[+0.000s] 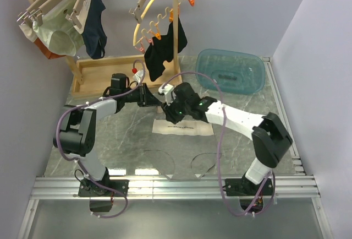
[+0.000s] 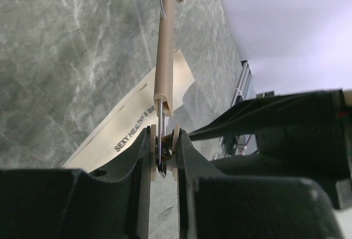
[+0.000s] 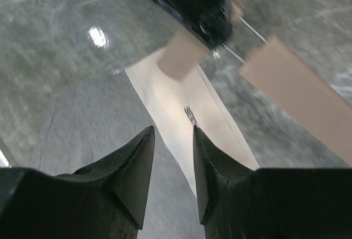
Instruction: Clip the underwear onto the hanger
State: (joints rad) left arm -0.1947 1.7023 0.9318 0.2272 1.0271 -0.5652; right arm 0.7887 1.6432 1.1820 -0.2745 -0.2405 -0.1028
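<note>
The underwear [image 1: 184, 129] lies flat on the marble table, grey with a pale beige printed waistband [image 2: 132, 123]. My left gripper [image 1: 155, 100] hovers just behind it and is shut on a clip of the hanger [image 2: 165, 46]. The hanger's light wooden bar runs away from the jaws, and its wire shows at the far end. My left gripper [image 2: 163, 134] pinches the clip's metal spring between its pads. My right gripper [image 1: 169, 112] hangs right beside it, over the underwear's left end. In the right wrist view my right gripper [image 3: 173, 131] stands open and holds nothing, above the underwear [image 3: 176, 101], with blurred wooden hanger parts [image 3: 297, 96] ahead.
A wooden rack [image 1: 176, 18] at the back holds several hangers with pale green briefs [image 1: 58, 35] and navy briefs [image 1: 98, 27]. A yellow curved hanger [image 1: 159, 2] carries a black garment [image 1: 162, 52]. A blue tub [image 1: 231, 71] sits at the back right.
</note>
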